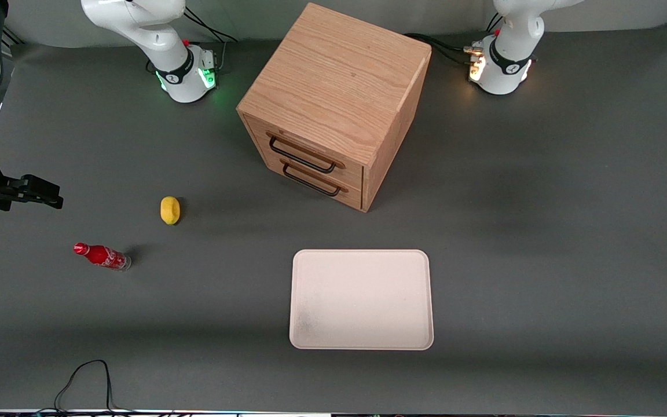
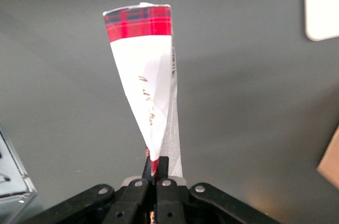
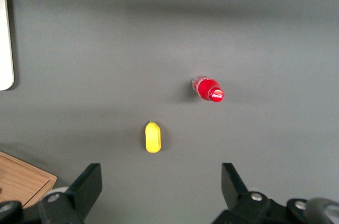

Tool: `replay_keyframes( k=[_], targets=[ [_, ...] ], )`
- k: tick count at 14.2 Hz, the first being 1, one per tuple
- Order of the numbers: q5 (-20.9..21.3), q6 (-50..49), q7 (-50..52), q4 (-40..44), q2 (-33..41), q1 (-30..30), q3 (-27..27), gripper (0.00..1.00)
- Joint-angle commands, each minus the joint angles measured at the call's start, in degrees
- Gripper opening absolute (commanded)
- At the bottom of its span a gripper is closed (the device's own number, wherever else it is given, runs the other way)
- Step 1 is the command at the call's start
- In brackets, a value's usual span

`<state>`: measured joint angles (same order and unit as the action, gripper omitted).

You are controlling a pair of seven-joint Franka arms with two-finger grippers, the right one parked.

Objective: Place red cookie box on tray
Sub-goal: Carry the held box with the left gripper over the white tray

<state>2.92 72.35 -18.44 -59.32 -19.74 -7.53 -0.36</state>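
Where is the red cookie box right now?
The red cookie box is clamped in the left end effector, held above the table at the working arm's end, well away from the tray.

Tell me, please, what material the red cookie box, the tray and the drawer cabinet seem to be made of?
Red cookie box, pinched in the shut left gripper above the table: likely thin cardboard, with matte white printed faces and a red tartan band.
Tray: probably plastic; smooth cream-pink, moulded rounded corners.
Drawer cabinet: wood or veneer, showing oak-like grain; dark handles look metal.
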Motion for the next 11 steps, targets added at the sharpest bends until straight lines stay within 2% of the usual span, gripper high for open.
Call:
replay_keyframes(
  k=[1, 4, 7, 11],
  targets=[
    [-0.4, -1.2, 14.9, 1.8, -0.6, 10.1, 1.2, 0.0],
    [-0.3, 0.2, 28.2, 1.9, -2.7, 19.8, 1.2, 0.0],
    [-0.3, 3.7, 37.4, 2.1, -5.2, 26.5, 1.2, 0.0],
    [-0.5, 6.6, 40.5, 8.7, -12.8, 31.9, 0.8, 0.0]
  ],
)
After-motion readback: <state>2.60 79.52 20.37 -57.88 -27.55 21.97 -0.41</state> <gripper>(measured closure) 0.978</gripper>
